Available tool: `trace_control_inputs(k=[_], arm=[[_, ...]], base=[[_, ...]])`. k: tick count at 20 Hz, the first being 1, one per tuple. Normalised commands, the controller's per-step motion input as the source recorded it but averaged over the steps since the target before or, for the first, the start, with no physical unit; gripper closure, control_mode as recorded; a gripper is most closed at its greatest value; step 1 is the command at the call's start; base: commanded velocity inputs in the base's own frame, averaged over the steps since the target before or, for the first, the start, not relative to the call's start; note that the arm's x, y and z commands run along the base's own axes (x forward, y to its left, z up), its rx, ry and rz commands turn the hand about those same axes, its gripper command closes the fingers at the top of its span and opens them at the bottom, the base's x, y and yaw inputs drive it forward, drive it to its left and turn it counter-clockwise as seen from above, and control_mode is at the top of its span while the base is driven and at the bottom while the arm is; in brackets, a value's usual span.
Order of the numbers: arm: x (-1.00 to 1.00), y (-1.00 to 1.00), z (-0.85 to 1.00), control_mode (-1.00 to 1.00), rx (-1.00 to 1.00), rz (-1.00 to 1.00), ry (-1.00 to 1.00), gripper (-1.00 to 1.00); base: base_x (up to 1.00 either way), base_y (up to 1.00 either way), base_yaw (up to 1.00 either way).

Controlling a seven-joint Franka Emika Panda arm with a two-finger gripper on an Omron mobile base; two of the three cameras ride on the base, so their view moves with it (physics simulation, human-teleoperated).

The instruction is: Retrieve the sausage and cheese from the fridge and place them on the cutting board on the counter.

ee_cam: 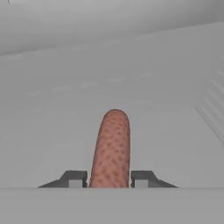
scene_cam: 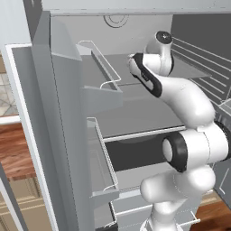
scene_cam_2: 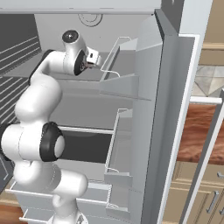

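Observation:
The sausage [ee_cam: 112, 146], a short reddish-brown cylinder with a rounded end, points away from the hand over a grey shelf of the fridge [ee_cam: 52, 131]. My gripper [ee_cam: 108, 178] has its two dark fingertips [ee_cam: 74, 178] pressed against the sausage's sides, one on each side. In the right base view the arm reaches deep into the upper part of the fridge [scene_cam_2: 166, 87], with the hand [scene_cam_2: 93, 58] near the back wall. The cheese and the cutting board are out of view.
Both fridge doors stand open, with door bins [scene_cam: 101, 85] [scene_cam_2: 122, 83] close beside the arm. Wire-like ribs [scene_cam: 203, 58] line the fridge's inner side walls. A strip of reddish counter [scene_cam: 13, 153] [scene_cam_2: 201, 131] shows past the doors, over beige cabinets [scene_cam_2: 205, 192].

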Motion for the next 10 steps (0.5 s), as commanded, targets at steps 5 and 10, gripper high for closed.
trace_control_inputs(k=[5, 10], arm=[[-1.0, -0.18, 0.0, -1.0, 0.04, 0.0, -0.01, 1.0], [-1.0, -0.04, 0.17, -1.0, 0.01, 0.0, -0.06, 1.0]], base=[[0.0, 0.0, 0.0], [0.0, 0.0, 0.0]])
